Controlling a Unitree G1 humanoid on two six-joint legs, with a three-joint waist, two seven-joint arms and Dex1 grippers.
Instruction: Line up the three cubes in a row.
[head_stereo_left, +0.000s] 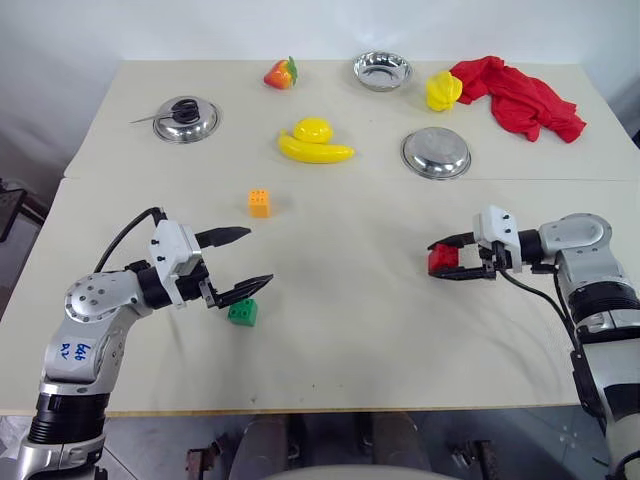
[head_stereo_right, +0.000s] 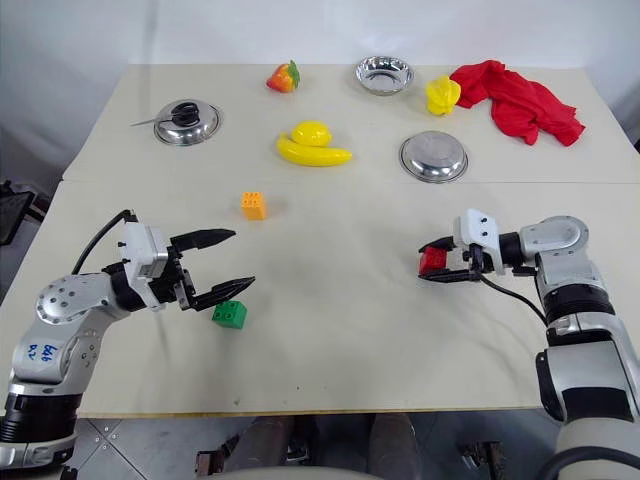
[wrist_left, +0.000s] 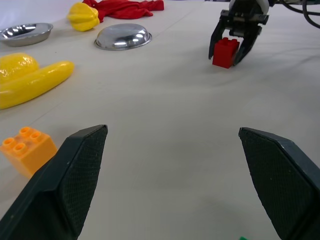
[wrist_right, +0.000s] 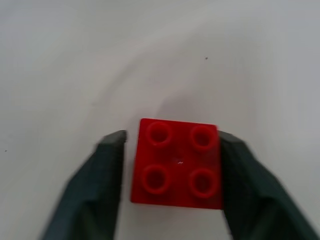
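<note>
Right tool (head_stereo_left: 445, 262) straddling red cube (head_stereo_left: 441, 260) with a gap, left tool (head_stereo_left: 243, 262) spread wide over green cube (head_stereo_left: 242, 312), orange cube (head_stereo_left: 259, 202) apart

red cube (head_stereo_left: 441, 260) | green cube (head_stereo_left: 242, 312) | orange cube (head_stereo_left: 259, 203) | yellow banana (head_stereo_left: 315, 151) | red cloth (head_stereo_left: 520, 97)

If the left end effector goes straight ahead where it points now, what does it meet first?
Probably the red cube between the right end effector's fingers; bare table lies before that, though depth is uncertain.
</note>
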